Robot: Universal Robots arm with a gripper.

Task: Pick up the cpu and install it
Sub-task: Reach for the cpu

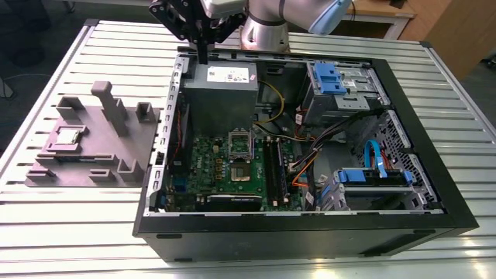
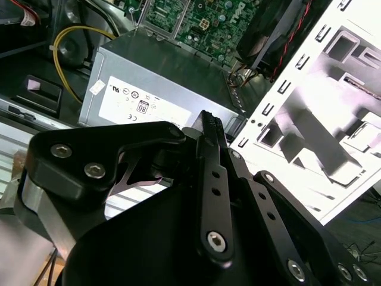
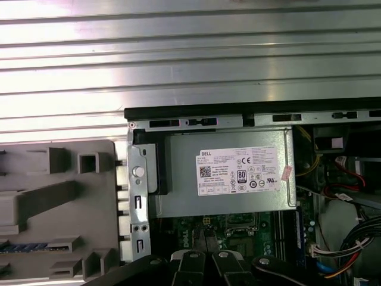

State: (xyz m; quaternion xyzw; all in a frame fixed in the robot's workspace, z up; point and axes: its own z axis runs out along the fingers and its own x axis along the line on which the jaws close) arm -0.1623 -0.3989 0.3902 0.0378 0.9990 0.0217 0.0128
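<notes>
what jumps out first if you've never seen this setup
The open black computer case dominates the slatted table, its green motherboard and grey power supply exposed. The gripper hangs over the case's far edge, by the power supply. On the exterior view's left, the cpu sits on a grey fixture, well apart from the gripper.

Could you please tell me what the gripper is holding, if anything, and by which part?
Nothing: the gripper hangs empty above the case, and the cpu lies on the fixture.
</notes>
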